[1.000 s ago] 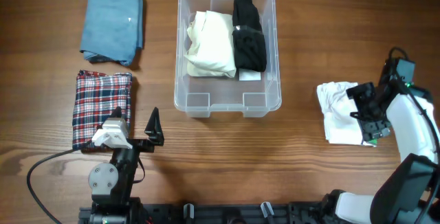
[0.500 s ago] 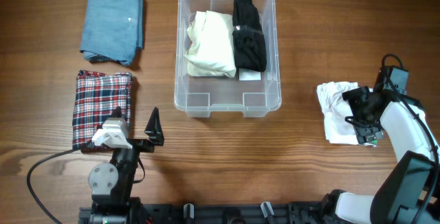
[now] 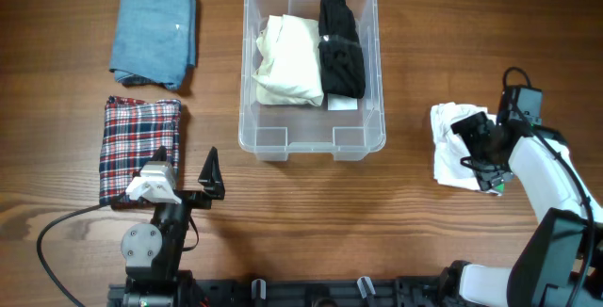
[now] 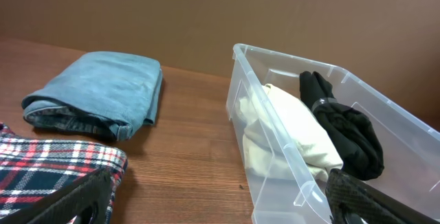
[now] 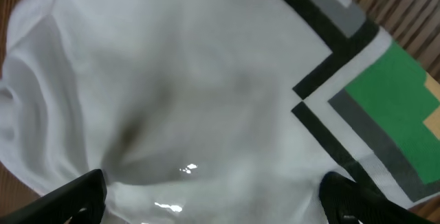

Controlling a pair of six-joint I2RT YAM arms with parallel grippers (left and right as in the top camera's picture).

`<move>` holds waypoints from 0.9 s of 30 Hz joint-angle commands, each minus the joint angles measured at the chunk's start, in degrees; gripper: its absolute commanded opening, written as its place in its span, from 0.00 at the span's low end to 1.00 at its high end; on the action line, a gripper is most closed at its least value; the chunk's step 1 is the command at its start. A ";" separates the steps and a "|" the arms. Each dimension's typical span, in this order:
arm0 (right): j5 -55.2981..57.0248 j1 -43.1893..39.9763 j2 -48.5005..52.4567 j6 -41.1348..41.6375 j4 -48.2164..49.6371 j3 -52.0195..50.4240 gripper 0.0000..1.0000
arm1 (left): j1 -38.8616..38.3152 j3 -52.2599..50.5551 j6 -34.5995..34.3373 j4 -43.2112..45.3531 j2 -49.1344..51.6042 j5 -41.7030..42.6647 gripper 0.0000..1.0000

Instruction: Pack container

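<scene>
- The container (image 3: 311, 139), a clear plastic bin, stands on the wooden counter (image 3: 415, 222) at the middle of the far half, its long sides running near to far.
- Inside it, a cream garment (image 3: 287, 60) lies bunched along the left side, and a black garment (image 3: 341, 45) lies lengthwise along the right side, the two touching.
- A white label (image 3: 342, 103) shows on the bin's floor just nearer than the black garment. The near end of the floor is bare.
- A folded blue cloth (image 3: 154, 39) lies at the far left of the counter, well apart from the bin.
- A folded red, white and navy plaid cloth (image 3: 138, 149) lies just nearer than the blue one.
- The left gripper (image 3: 186, 159) is raised at the near left, by the plaid cloth's near right corner. Its jaws are spread fully wide and have hold of nothing.
- To the right of the bin, apart from it, lies a crumpled white garment (image 3: 452, 145) with a black, grey and green print (image 5: 375, 97).
- The right gripper (image 3: 478, 147) is directly over this white garment at its right side. Its jaws are spread wide, with cloth filling the space between the two fingertips (image 5: 82, 191) in the wrist view.
- Whether the fingertips press on the cloth cannot be told; they are not closed on it.
</scene>
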 commanded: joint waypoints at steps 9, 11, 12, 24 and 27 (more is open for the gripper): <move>-3.80 0.87 0.48 -0.98 11.13 -1.27 1.00 | 0.33 -0.35 -0.11 -0.13 -0.31 -0.33 1.00; -6.27 0.87 1.33 -1.01 14.88 -1.27 1.00 | 0.33 -0.35 -0.13 -0.15 -0.31 -0.33 1.00; -7.02 0.87 1.86 -0.96 15.93 -1.27 1.00 | 0.33 -0.35 -0.13 -0.13 -0.31 -0.33 1.00; -10.01 0.85 8.96 -0.61 30.97 -1.25 1.00 | 0.33 -0.35 -0.13 -0.13 -0.31 -0.33 1.00; -10.25 0.85 8.87 -2.21 32.06 -0.37 1.00 | 0.33 -0.35 -0.13 -0.13 -0.31 -0.33 1.00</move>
